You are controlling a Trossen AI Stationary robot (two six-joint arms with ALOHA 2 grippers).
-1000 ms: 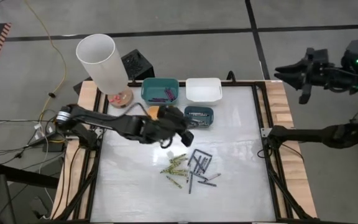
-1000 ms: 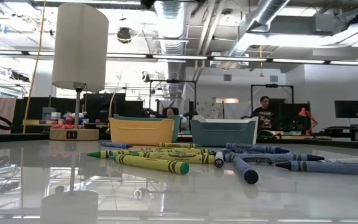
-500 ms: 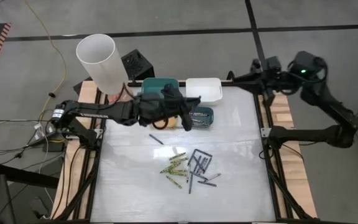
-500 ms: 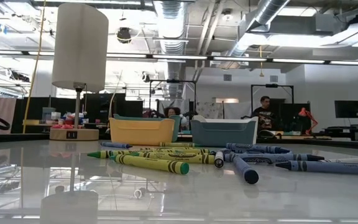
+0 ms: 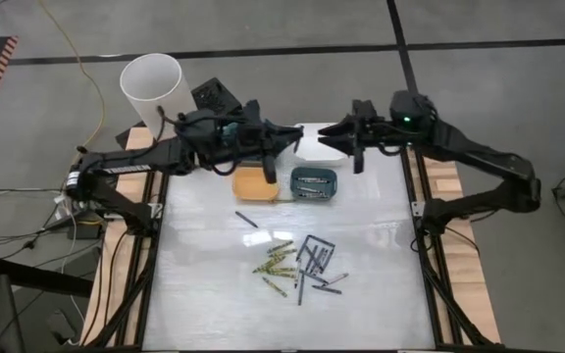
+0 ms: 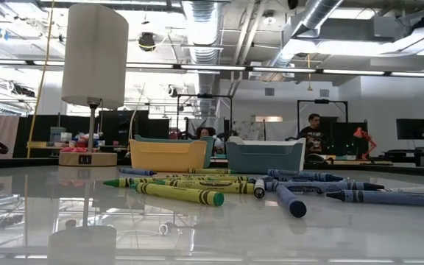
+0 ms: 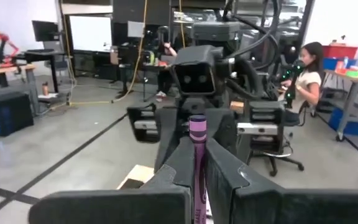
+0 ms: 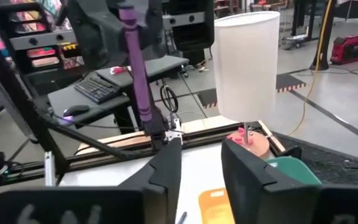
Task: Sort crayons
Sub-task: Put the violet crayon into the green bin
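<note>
My left gripper (image 5: 284, 137) hangs above the far bins, shut on a purple crayon (image 7: 197, 134). My right gripper (image 5: 330, 130) faces it from the table's right, open (image 8: 201, 149) with nothing between its fingers; the purple crayon (image 8: 137, 68) is still beyond them. Loose yellow-green, grey and blue crayons (image 5: 297, 265) lie in a pile mid-table, also seen in the low view (image 6: 197, 193). One dark crayon (image 5: 247, 220) lies apart from them. My left gripper pinches the purple crayon between its two fingers (image 7: 225, 171), the crayon roughly upright across them. Its free end (image 7: 197, 121) hangs down below the fingertips. The fingers are about level, pointing toward the table's right. The crayon is lifted clear of table and bins.
A yellow bin (image 5: 256, 183) and a blue bin holding crayons (image 5: 314, 181) stand at the far middle, with a white bin (image 5: 312, 150) behind them under the grippers. A white-shaded lamp (image 5: 152, 90) stands at the far left corner. People sit in the room beyond.
My left gripper has risen from the table's middle and gone toward the far edge with the purple crayon, tipping up to level above the bins. My right arm has swung in from beyond the table's right edge, sinking and going left until its gripper faces the left one.
</note>
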